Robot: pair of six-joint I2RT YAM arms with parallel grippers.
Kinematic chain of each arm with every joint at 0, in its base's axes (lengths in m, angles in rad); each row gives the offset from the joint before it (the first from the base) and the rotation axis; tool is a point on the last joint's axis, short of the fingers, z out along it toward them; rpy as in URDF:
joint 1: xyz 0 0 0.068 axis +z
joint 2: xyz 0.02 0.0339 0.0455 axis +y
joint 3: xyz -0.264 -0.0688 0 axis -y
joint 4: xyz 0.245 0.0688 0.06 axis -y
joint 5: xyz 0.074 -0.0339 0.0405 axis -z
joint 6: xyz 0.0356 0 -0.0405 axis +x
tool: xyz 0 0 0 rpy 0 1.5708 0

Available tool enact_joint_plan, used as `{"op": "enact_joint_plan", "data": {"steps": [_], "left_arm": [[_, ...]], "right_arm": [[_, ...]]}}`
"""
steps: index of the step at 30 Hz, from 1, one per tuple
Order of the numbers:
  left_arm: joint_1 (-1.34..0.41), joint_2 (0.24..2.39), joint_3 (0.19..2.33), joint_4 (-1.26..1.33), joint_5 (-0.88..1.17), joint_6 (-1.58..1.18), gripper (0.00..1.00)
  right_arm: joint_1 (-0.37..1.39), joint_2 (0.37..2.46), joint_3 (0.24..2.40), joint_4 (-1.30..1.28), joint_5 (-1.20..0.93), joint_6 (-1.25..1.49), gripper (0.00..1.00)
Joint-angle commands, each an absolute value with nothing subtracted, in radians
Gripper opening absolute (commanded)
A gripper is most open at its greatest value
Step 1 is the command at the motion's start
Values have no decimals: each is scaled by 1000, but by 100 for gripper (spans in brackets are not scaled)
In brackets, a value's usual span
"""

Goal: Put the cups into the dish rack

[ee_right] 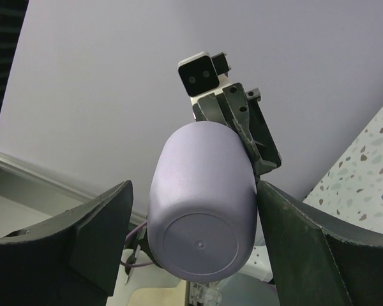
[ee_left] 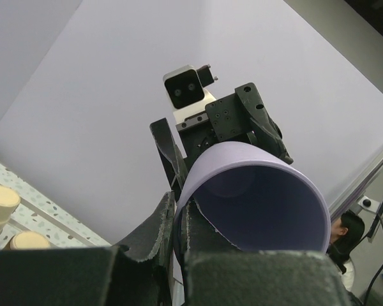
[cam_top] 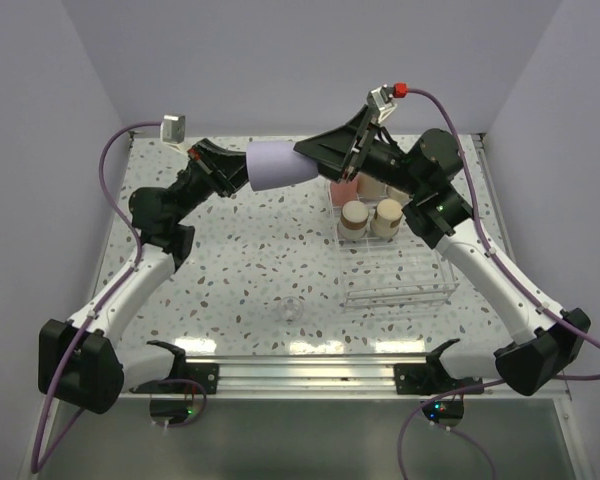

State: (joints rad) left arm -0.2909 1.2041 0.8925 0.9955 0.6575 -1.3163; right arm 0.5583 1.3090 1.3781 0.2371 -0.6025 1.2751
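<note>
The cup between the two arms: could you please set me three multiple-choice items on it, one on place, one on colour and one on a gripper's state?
1. Where is the cup that the left gripper holds?
A. on the table
B. in the air between the grippers
C. in the dish rack
2. What colour is it?
A. pink
B. tan
C. lavender
3. How does the right gripper stand?
A. open around the cup's base
B. shut on its rim
C. shut on nothing
1 B: it lies sideways above the table, left of the dish rack.
2 C: both wrist views show pale purple.
3 A: a gap shows beside the base in the right wrist view.
</note>
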Motion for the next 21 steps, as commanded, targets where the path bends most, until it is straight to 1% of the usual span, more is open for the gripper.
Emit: {"op": "enact_joint_plan", "data": {"steps": [1,8,12,16,19,20,21], "left_arm": [[-291,1198,890,942,571,-1247,0],[-299,1169,890,874,503,-1209,0],[-325,1137,896,770,425,-1146,0],[-359,1141,916,746,420,-1117,0],[-374,1144,914,744,417,-1112,0],[-377,1144,911,745,419,-1112,0],[-379,1146,911,749,426,-1109,0]], "right_arm": [[578,1284,1404,267,-624,1290,80],[591,1292,1405,258,-614,1284,80],[594,1293,1394,247,-607,1276,80],[598,1296,1394,242,-601,1272,79],[600,1301,1396,242,-592,1270,73],[600,1301,1394,239,-588,1269,68],[600,1301,1396,235,-583,1269,65]]}}
